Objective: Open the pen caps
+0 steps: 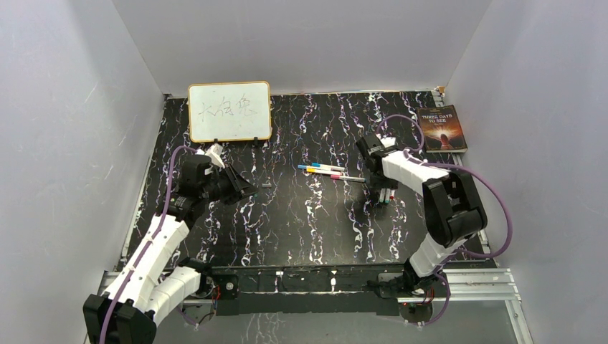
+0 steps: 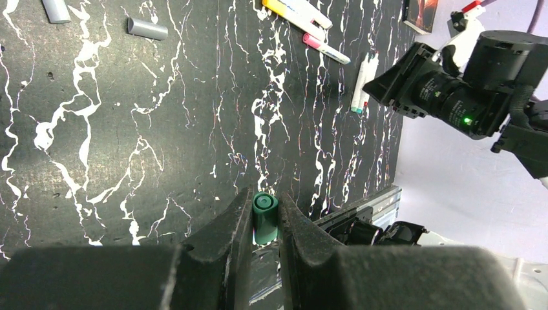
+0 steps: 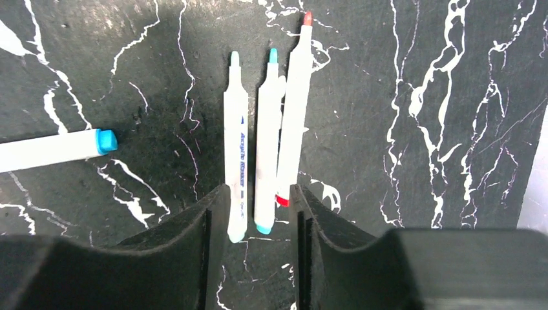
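Observation:
My left gripper [image 2: 265, 210] is shut on a small green pen cap [image 2: 265, 219], held above the table; it shows in the top view [image 1: 242, 188] at the left. My right gripper [image 3: 258, 206] is open, low over the near ends of three uncapped white pens lying side by side: green-tipped [image 3: 235, 168], teal-tipped [image 3: 266, 155] and red-tipped [image 3: 294, 110]. Their ends lie between the jaws. A blue-ended pen [image 3: 58, 148] lies to the left. In the top view, capped pens [image 1: 326, 170] lie mid-table left of the right gripper [image 1: 383, 195].
A framed whiteboard [image 1: 229, 111] stands at the back left and a book [image 1: 442, 129] lies at the back right. Two grey cylinders [image 2: 147, 28] lie on the black marbled table. Metal rails [image 1: 473, 283] run along the near edge.

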